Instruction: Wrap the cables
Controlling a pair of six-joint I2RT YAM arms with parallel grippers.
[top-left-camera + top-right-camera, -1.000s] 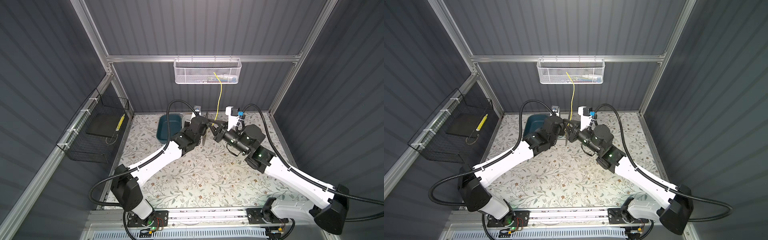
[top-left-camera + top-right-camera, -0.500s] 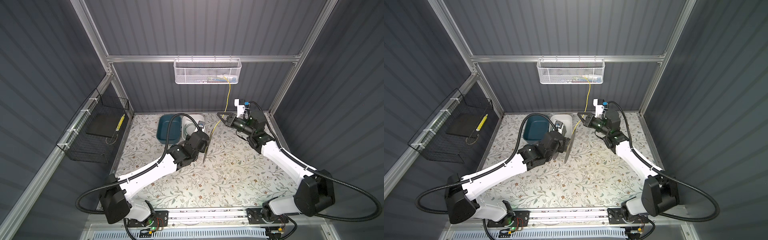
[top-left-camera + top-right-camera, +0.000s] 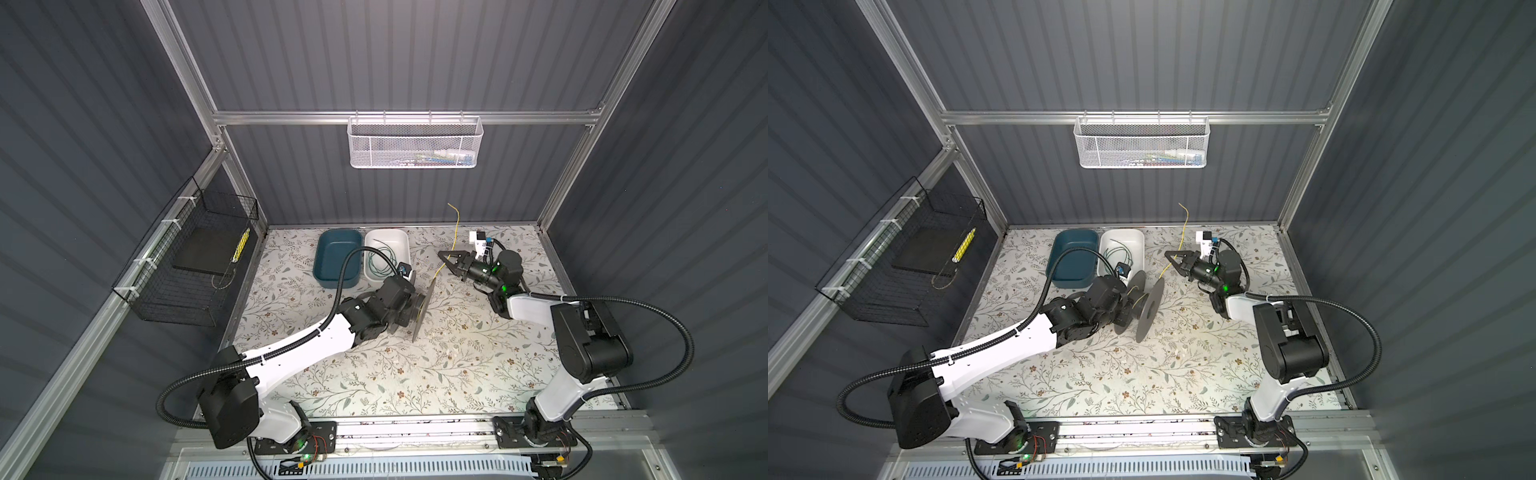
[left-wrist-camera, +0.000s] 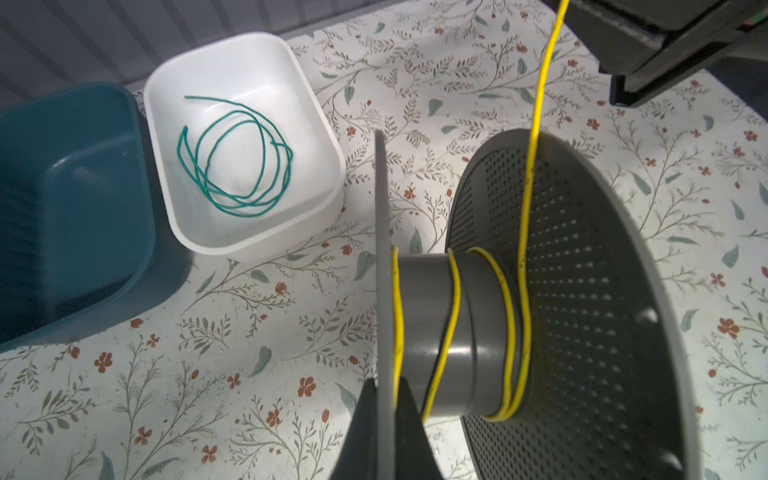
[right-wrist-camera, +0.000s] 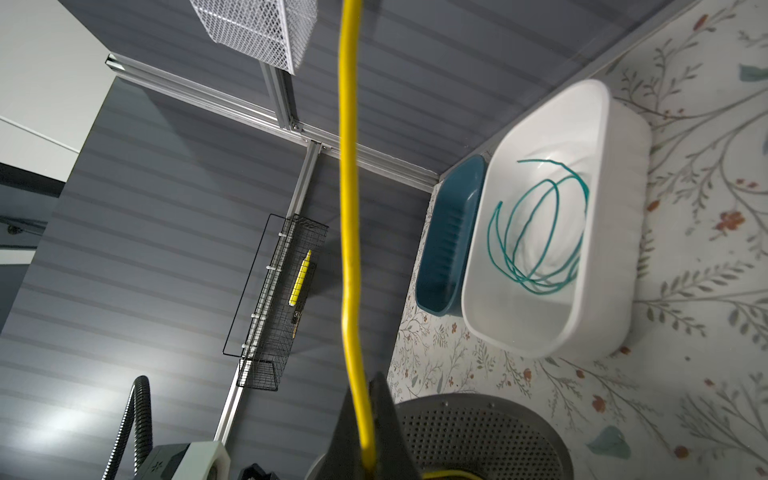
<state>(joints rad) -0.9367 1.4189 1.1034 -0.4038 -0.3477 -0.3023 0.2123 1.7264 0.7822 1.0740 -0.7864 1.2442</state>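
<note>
Yellow cable [image 4: 536, 124] — several turns on grey spool [image 4: 432, 316] — pinched by right gripper [image 5: 365, 415]; left gripper [image 4: 384, 388] clamps its flange.

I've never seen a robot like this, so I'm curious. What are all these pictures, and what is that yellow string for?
These are two robot arms standing at the edge of a flowery table. Two of the pictures look down from a camera above and show almost the same view. The other two come from small cameras on the arms' wrists, so everything looks big and close.

The left hand is shut on one side disc of a grey spool. The yellow wire is looped round the spool's middle a few times. The right hand is pinching that wire further along, and its loose end sticks up in the air.

A green wire lies coiled in the white tub. Beside it is a blue-green tub that looks empty.
</note>
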